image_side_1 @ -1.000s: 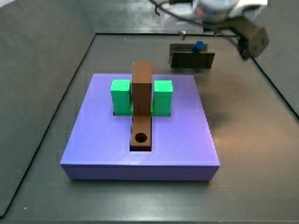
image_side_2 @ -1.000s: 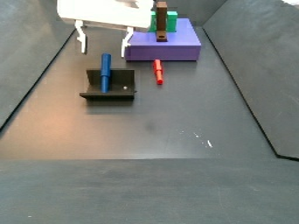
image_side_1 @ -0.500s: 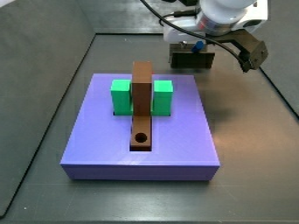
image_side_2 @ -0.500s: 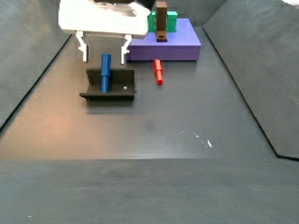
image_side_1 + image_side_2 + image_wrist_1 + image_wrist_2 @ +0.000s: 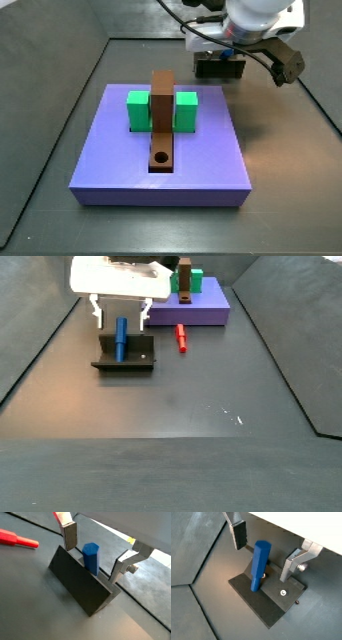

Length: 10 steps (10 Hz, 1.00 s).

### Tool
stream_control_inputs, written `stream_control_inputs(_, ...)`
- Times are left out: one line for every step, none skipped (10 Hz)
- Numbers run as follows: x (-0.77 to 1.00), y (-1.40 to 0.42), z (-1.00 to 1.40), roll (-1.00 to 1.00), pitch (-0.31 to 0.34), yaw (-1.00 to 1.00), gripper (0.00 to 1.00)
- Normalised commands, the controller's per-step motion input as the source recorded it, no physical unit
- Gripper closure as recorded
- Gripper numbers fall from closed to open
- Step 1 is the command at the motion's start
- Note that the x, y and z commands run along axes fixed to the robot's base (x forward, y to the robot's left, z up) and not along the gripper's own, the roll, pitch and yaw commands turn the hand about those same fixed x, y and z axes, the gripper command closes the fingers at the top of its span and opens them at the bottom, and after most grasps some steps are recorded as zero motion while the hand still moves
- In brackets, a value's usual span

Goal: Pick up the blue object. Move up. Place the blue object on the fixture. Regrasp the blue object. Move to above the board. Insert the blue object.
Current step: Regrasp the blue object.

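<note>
Board [image 5: 160, 150] w/ brown bar [image 5: 162, 120] and green blocks [image 5: 139, 110] lies well apart from fixture [image 5: 123, 354]. Gripper [image 5: 119, 310] hangs over fixture, fingers [image 5: 69, 534] spread wide, gripping nothing. Blue object [image 5: 258, 564] leans at a slant on fixture, between the fingers, touching neither. Red peg [image 5: 181, 340] on floor nr board.

A bright blue rod [image 5: 258, 565] leans at a slant on the dark L-shaped fixture [image 5: 271, 598], between the spread silver fingers [image 5: 238, 532] of the hand [image 5: 264, 549], touching neither dark pad.
</note>
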Motion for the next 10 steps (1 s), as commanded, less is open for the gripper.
stream_control_inputs(0.0, -0.08, -0.07, 0.19, 0.0, 0.0, 0.0)
stream_control_inputs(0.0, -0.01, -0.06, 0.15, 0.0, 0.0, 0.0)
stream_control_inputs(0.0, 0.0, 0.0, 0.07, 0.0, 0.0, 0.0)
stream_control_inputs(0.0, 0.0, 0.0, 0.0, 0.0, 0.01, 0.0)
stream_control_inputs(0.0, -0.02, 0.05, 0.07, 0.0, 0.01, 0.0)
stream_control_inputs(0.0, -0.11, 0.0, 0.49, 0.0, 0.1, 0.0)
stream_control_inputs(0.0, -0.08, 0.0, 0.64, 0.0, 0.1, 0.0)
stream_control_inputs(0.0, -0.05, 0.0, 0.56, 0.017, 0.09, 0.0)
stream_control_inputs(0.0, 0.0, -0.02, 0.18, 0.0, 0.05, 0.0)
stream_control_inputs(0.0, 0.0, -0.09, 0.0, 0.0, 0.04, 0.0)
